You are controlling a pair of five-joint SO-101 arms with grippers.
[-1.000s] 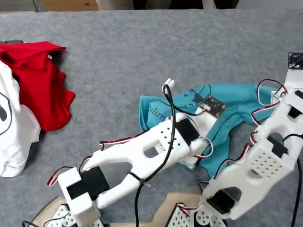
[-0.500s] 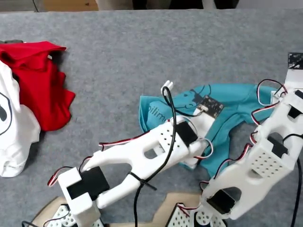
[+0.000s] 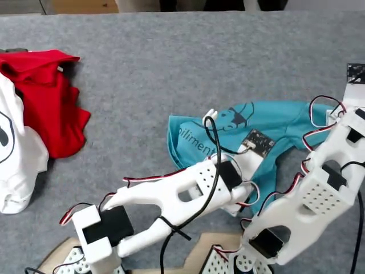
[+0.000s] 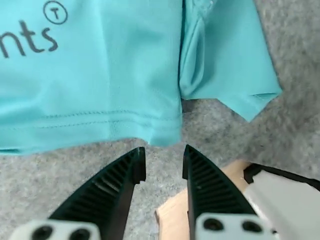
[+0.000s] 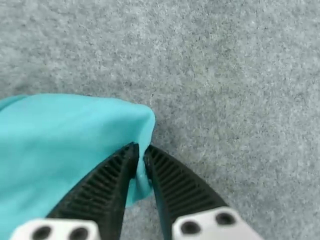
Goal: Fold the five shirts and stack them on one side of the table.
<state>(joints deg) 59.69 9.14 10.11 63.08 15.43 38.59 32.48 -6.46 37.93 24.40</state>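
We have the teal shirt [image 3: 268,123] lying rumpled on the table [image 3: 171,57], with its long axis running from our left gripper [image 4: 164,150] across to our right gripper [image 5: 141,150]. Its stitched hem edge faces the left gripper's tips, and the printed side is up.

The right gripper is clamped on a fold of the shirt's far end. The left gripper hovers with its jaws parted and empty, and the hem corner lies just ahead of them, not yet between them.

We judge this to be the spreading step that comes before any fold. Next the left gripper needs to advance a little, drop onto the hem corner and close, so we can pull the cloth flat between both grippers.

Well off beyond the left gripper lie a red shirt [image 3: 51,108] and a white shirt [image 3: 17,154], touching each other.
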